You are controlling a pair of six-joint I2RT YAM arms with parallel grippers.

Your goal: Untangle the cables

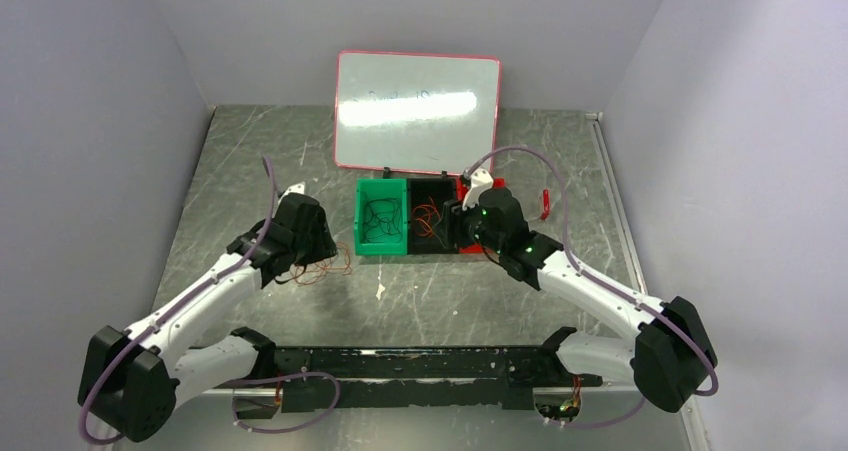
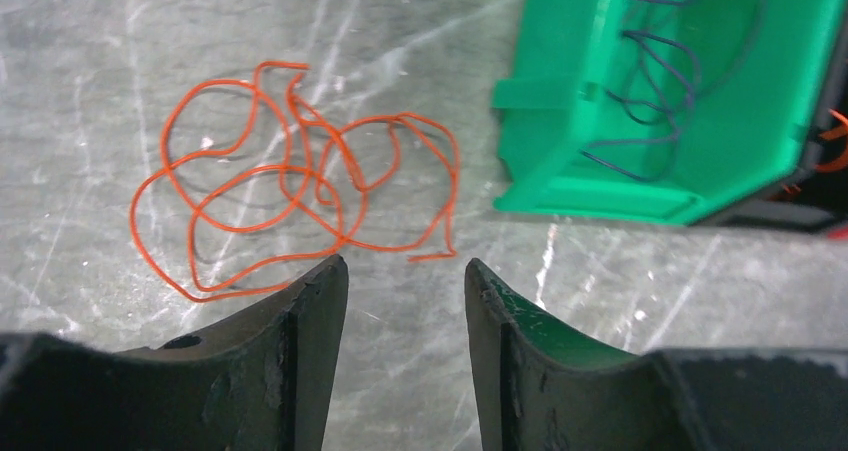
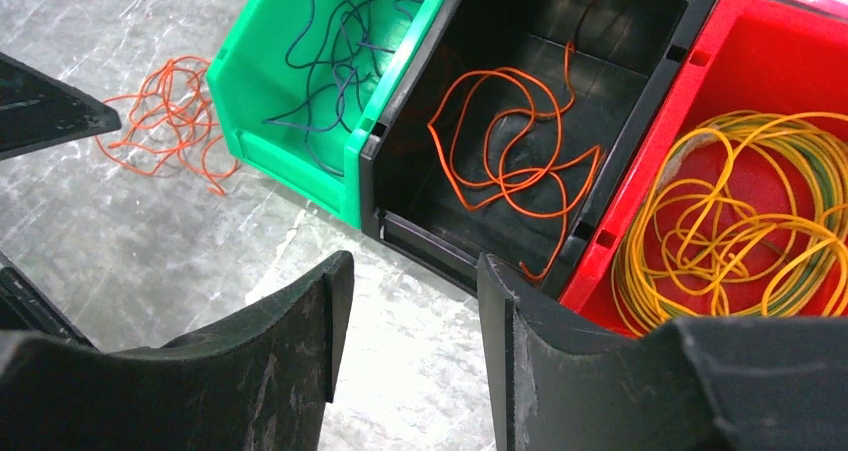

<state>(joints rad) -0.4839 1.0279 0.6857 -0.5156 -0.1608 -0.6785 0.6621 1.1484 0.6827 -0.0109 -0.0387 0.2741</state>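
The loose orange cable (image 2: 290, 181) lies in a flat tangle on the worktop (image 2: 90, 71), near the green bin (image 2: 680, 101) but clear of its wall, on the side away from the black bin (image 3: 560, 121). The left hand (image 2: 405, 271) hangs over the tangle with its fingers spread and nothing between them, so the step looks like a pick-up. It would go best aimed at the cluster of crossings in the middle rather than a single outer loop (thin wire slips easily from a wide pinch), with the fingers brought right down to the worktop before closing. The right hand (image 3: 415, 261), likewise spread and empty, hovers by the black bin, which touches the green bin. A second orange cable (image 3: 500, 141) inside the black bin suggests that is where the tangle belongs.
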